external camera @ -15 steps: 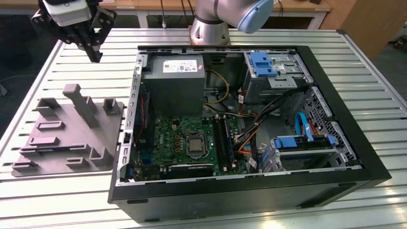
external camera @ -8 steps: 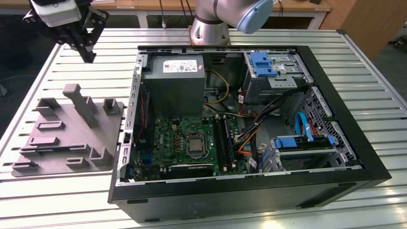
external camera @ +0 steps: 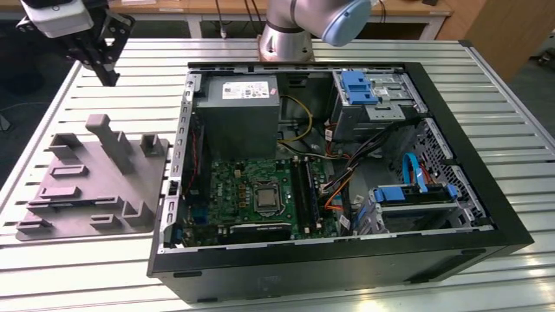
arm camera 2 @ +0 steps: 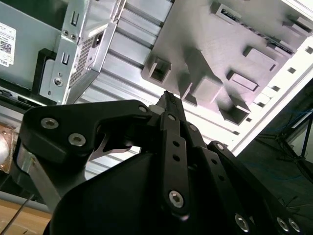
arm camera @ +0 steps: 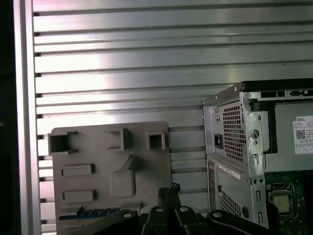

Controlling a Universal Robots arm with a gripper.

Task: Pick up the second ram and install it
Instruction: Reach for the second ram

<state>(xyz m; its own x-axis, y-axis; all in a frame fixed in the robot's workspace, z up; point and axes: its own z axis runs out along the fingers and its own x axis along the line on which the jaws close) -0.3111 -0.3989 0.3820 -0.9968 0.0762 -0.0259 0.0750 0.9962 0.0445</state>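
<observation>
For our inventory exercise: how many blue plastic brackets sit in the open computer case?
2: one bracket on the far drive cage, one on the near cage, beside the blue cable. More may be hidden.

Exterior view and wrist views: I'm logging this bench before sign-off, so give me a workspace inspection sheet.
Surface: slatted metal table.
Job's things: second ram seemingly lying in a slot of the grey tray, ungripped.
Clutter: open computer case beside the tray.
Grippers: tool shut, empty, hovering near the tray.
Cables: coloured bundle inside the case.
Surroundings: wooden furniture behind the table.
</observation>
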